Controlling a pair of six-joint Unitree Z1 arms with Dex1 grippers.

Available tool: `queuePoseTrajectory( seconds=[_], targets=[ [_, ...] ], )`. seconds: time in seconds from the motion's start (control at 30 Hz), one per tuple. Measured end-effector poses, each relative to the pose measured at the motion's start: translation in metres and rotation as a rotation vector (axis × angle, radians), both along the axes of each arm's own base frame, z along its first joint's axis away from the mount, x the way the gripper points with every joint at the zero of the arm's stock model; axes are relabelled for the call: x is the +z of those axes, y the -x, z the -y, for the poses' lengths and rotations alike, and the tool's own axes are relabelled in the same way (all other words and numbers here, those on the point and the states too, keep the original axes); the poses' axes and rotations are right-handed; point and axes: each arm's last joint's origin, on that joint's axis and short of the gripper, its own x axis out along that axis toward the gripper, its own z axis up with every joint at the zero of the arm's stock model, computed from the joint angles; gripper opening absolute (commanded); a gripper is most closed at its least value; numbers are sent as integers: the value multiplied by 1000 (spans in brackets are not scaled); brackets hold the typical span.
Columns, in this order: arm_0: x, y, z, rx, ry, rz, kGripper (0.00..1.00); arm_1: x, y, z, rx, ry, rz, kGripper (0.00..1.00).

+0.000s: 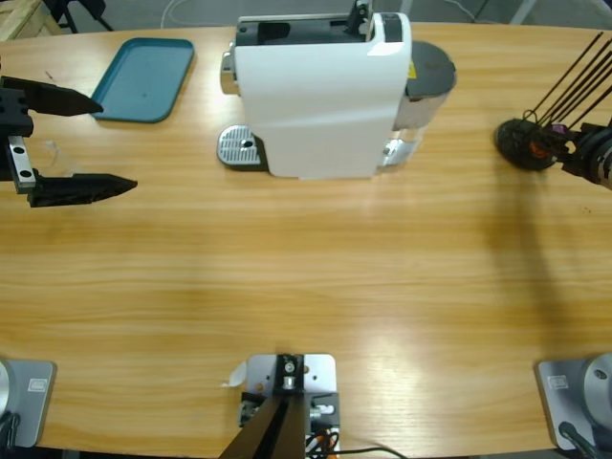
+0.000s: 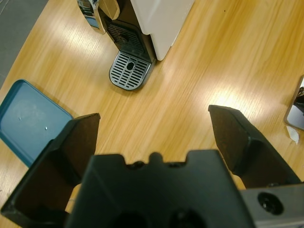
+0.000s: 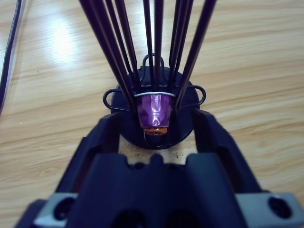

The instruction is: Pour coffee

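The coffee is out of view, but its clear glass tumbler shows faintly at the table's left edge. A white coffee machine stands at the back middle of the table, its metal drip tray empty below the spout. My left gripper hovers open at the table's left edge, pointing toward the drip tray, with nothing between its jaws. My right gripper is open at the far right, with its jaws on either side of the base of a black wire capsule rack. In that rack, a purple capsule sits above an orange one.
A teal tray lies empty at the back left, beside the machine, and also shows under the left jaw. The rack's long black rods slant up and to the right. Bare wood spans the middle and front of the table.
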Motion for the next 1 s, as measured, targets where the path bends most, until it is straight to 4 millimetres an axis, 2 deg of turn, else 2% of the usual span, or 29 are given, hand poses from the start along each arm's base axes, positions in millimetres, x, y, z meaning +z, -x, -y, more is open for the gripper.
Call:
queuePoseTrajectory(
  seconds=[0.1,0.17,0.3,0.37,0.43,0.5,0.87,1.0],
  targets=[
    [0,0,0,0,1,0,987,-2,-1,0,-1,2,-8,420],
    [0,0,1,-1,3,1,987,-4,-2,0,-4,5,-13,303],
    [0,0,1,-3,3,0,987,-5,-5,0,-10,6,-3,300],
    [0,1,2,-10,4,-1,987,-4,-6,2,-18,4,7,166],
    [-1,3,6,-21,2,-10,987,-3,-7,2,-21,4,11,163],
    [-3,3,9,-32,-1,-17,987,-3,-7,3,-23,3,13,80],
    [-3,3,11,-34,1,-16,987,-3,-7,3,-23,3,15,86],
    [-3,3,11,-34,1,-15,987,-3,-7,2,-22,3,15,122]
  ],
)
